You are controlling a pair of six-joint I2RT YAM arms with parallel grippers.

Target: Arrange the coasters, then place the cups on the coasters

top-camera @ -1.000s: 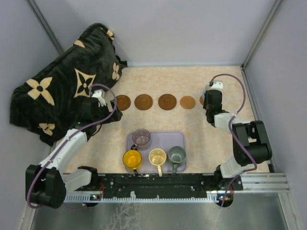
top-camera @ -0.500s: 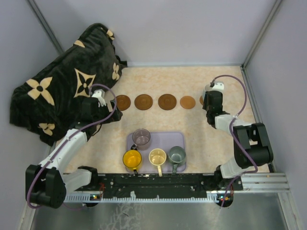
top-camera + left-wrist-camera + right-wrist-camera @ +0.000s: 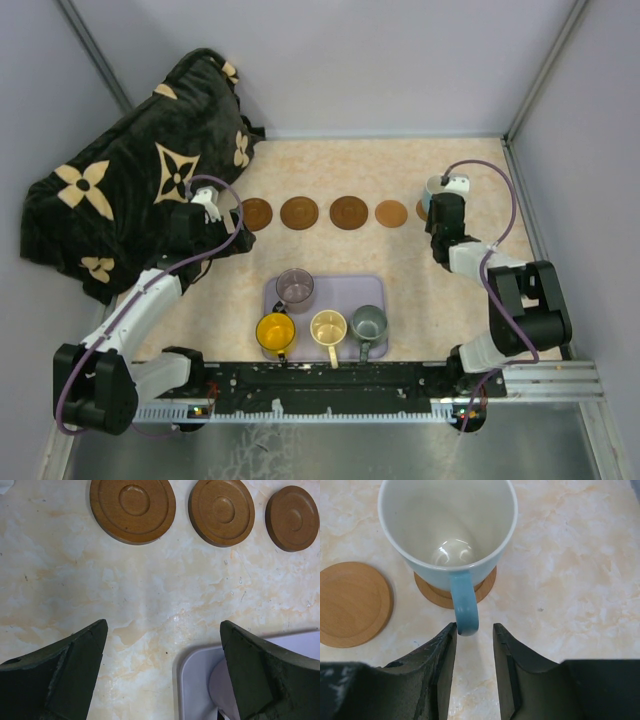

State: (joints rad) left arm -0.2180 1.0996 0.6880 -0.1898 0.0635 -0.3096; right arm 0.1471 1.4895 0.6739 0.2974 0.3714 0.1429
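Desk (image 3: 330, 170): marbled beige, carrying coasters (image 3: 299, 212) in one row.
White-blue cup (image 3: 447, 525): sitting on rightmost coaster (image 3: 487, 585).
Right fingers (image 3: 440, 665): standing slightly apart, handle tip lying between them, not clamping.
Left fingers (image 3: 65, 670): gaping wide, holding nothing.
Other cups (image 3: 328, 327): sitting on tray (image 3: 345, 292).

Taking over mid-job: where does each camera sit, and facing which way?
Top external: above and behind the robot, facing down at the table; left arm, right arm show.
Left wrist: faces down past left pincer at coasters and tray.
Right wrist: faces down past right pincer at the cup.
Shared: top external also shows the cup.
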